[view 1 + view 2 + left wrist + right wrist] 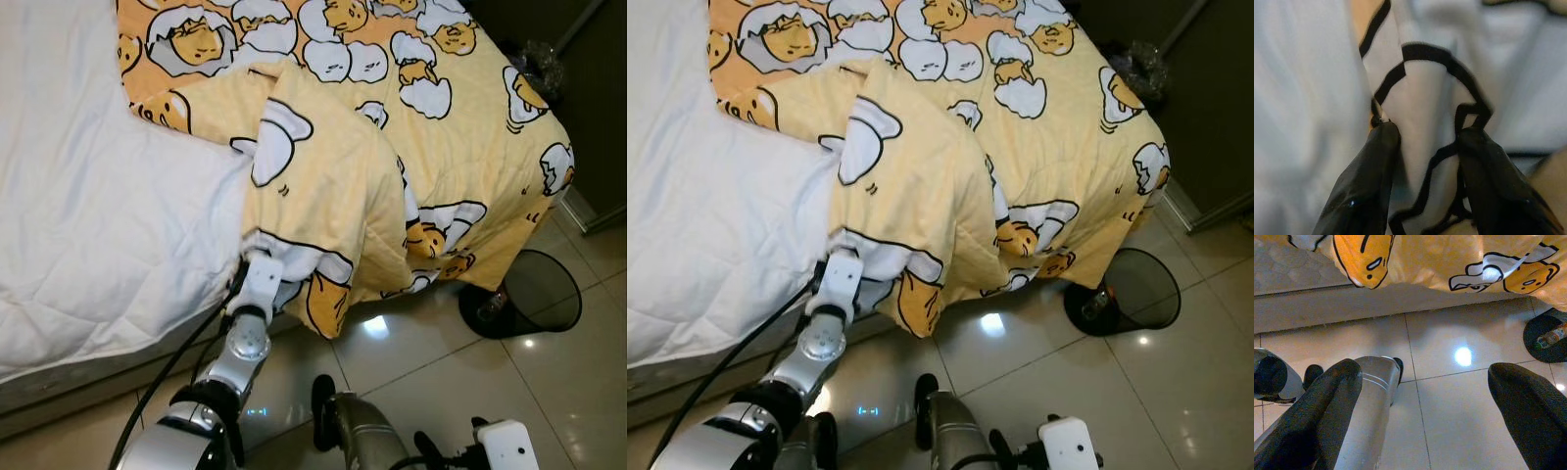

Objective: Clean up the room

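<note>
Bedroom floor tiles point(411, 362) meet a bed. Left tool point(1422, 142) pinches the hanging blanket point(333, 196), likely to straighten it; right tool point(1422, 406) hangs spread.

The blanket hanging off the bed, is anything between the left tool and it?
Nothing visible. The left tool is already at the hanging edge of the blanket, with a fold of the fabric lying between its fingers, beside the white mattress.
</note>
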You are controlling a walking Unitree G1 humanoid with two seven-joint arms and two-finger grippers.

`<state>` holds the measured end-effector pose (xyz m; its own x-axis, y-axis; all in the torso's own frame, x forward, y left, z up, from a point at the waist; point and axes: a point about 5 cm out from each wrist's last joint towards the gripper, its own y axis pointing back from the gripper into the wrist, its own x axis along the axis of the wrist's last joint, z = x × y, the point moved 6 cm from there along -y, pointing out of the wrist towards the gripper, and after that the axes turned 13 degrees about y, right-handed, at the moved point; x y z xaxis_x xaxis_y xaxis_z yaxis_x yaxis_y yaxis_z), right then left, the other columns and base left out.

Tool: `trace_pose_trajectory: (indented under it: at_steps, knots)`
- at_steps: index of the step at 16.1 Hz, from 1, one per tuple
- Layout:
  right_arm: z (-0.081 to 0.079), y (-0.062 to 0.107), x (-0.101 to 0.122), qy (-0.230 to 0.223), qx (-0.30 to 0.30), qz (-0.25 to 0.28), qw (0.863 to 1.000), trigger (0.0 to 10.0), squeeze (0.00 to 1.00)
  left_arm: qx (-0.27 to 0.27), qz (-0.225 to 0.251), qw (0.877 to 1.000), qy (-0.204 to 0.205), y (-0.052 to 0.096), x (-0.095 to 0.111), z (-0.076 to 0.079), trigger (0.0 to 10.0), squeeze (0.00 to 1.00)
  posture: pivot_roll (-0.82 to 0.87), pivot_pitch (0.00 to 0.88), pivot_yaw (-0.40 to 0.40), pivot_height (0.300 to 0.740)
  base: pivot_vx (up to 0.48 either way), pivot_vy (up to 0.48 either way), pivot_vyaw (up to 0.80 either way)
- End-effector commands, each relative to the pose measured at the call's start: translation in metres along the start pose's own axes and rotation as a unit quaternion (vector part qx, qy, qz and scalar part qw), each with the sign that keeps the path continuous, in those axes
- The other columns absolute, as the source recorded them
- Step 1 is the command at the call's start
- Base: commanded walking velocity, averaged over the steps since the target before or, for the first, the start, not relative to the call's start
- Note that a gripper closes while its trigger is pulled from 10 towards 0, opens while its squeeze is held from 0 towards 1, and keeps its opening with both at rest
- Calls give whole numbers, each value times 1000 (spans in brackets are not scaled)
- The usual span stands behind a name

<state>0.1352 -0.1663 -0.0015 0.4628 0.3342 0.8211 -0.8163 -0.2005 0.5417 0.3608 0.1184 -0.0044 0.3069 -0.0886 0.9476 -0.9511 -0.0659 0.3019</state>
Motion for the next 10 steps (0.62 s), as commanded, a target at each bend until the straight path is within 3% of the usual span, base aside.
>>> trace_pose_trajectory:
  at_steps: [1,5,10]
  knots:
    - [2,3,-12,-3,0,-23,1000,10000,0,-3,-60,998,21,5,-25,1,0,0,-180,256,-133,740,0,0,0]
    - [4,6,-16,0,-1,-29,1000,10000,0,14,-43,998,35,-3,-11,-11,0,0,-187,256,-137,740,0,0,0]
    - [8,3,-15,3,-3,-28,1000,10000,0,-23,-30,999,13,-3,-5,1,0,0,-186,255,-140,740,0,0,0]
